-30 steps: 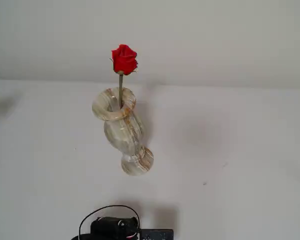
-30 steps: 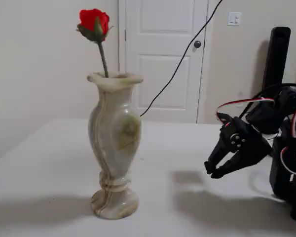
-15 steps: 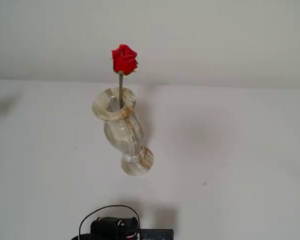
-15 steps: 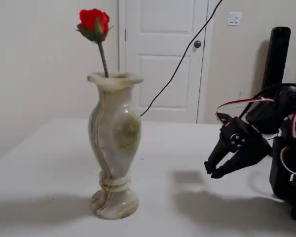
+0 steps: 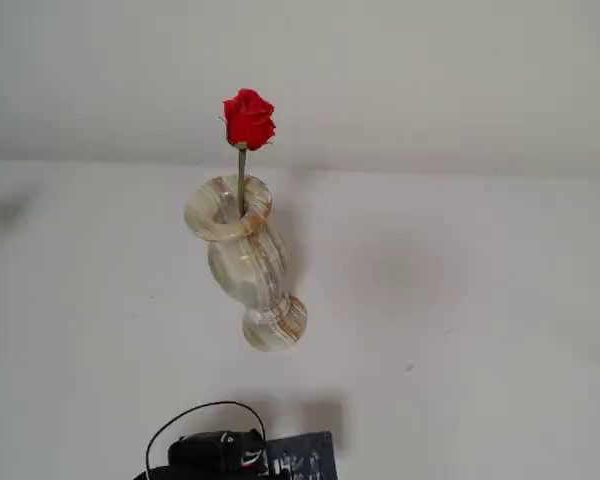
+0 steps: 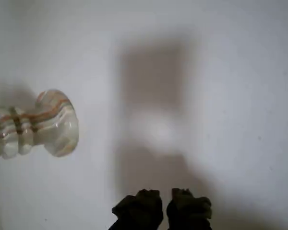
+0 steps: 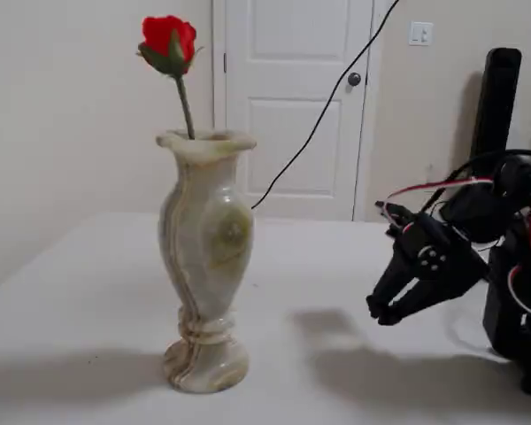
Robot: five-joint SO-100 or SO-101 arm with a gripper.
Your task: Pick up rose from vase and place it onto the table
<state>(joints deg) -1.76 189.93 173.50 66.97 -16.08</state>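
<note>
The red rose [image 7: 168, 40] stands upright in the banded stone vase [image 7: 205, 257], its thin stem entering the flared rim; in a fixed view from above the rose [image 5: 248, 119] tops the vase [image 5: 245, 260]. The vase foot [image 6: 50, 123] shows at the left of the wrist view. My gripper [image 7: 379, 309] hangs low over the white table [image 7: 336, 266], well to the right of the vase and apart from it. Its two dark fingertips [image 6: 141, 203] nearly touch, a thin gap between them, and hold nothing. The gripper [image 6: 165, 196] enters the wrist view from the bottom.
The arm's black base with red and white wires [image 7: 518, 283] stands at the table's right. A black cable [image 7: 327, 97] runs up before a white door. The arm's top [image 5: 230, 455] shows at the bottom edge of the view from above.
The arm has shifted slightly: the gripper has moved a little toward the vase, and more of the arm's top shows at the bottom of the view from above. Rose and vase are unmoved.
</note>
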